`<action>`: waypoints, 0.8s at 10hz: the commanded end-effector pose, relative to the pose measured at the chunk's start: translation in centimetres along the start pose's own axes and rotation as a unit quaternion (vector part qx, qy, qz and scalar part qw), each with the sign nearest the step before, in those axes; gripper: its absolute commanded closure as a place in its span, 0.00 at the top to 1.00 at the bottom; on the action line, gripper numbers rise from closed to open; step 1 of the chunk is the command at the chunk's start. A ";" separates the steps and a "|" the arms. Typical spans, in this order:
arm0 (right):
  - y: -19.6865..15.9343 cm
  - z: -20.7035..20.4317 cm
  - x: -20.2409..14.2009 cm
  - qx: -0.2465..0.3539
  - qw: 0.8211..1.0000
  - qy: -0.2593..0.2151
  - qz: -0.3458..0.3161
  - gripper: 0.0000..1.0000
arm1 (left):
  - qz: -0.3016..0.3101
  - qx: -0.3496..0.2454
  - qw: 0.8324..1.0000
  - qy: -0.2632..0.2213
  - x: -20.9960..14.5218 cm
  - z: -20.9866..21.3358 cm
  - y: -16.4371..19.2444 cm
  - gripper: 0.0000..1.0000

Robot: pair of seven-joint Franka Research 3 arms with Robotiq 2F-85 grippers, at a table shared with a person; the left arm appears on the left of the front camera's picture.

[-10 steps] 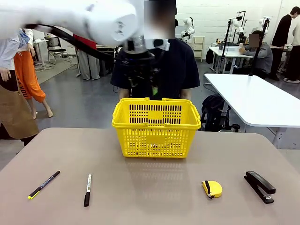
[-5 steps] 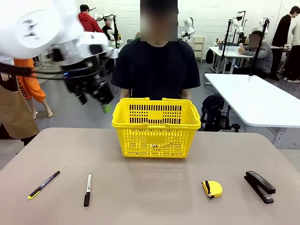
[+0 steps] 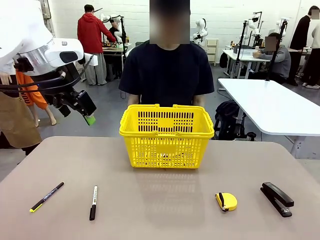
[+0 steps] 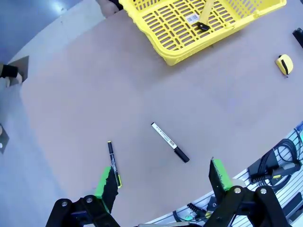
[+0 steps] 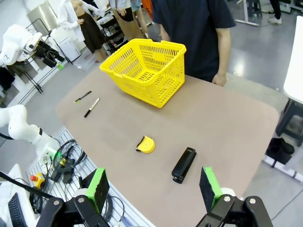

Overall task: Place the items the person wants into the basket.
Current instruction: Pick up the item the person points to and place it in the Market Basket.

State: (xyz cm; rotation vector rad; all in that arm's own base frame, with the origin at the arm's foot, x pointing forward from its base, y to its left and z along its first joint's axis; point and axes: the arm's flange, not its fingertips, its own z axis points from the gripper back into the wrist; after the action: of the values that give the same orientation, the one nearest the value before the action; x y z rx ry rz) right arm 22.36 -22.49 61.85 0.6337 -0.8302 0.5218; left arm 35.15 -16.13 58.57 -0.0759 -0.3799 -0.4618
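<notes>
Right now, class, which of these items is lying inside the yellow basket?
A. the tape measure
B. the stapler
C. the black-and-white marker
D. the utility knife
D: the left wrist view shows the utility knife inside the basket, while the marker, tape measure and stapler lie out on the table.

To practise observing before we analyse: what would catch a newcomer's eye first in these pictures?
The yellow basket stands midway across the table, a person in a black T-shirt right behind it. The left gripper hangs open, high at left; a pen and a marker lie on the table's near left.
</notes>
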 end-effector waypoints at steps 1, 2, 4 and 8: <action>0.0 0.1 0.3 0.009 1.000 -0.015 0.009 1.00 | -0.001 -0.003 1.000 -0.001 0.2 0.1 -0.5 1.00; 0.0 0.1 0.3 0.009 1.000 -0.015 0.009 1.00 | -0.001 -0.003 1.000 -0.001 0.2 0.1 -0.5 1.00; 0.0 0.1 0.3 0.009 1.000 -0.015 0.009 1.00 | -0.001 -0.003 1.000 -0.001 0.2 0.1 -0.5 1.00; 0.0 0.1 0.3 0.009 1.000 -0.015 0.009 1.00 | -0.212 -0.152 0.965 -0.036 -6.0 6.3 9.6 1.00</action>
State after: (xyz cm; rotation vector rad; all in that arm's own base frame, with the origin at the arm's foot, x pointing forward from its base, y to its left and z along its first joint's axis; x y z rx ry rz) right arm 22.36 -22.52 61.84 0.6329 -0.8305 0.5227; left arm 34.58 -10.00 60.72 -0.1548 -0.4075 -0.7770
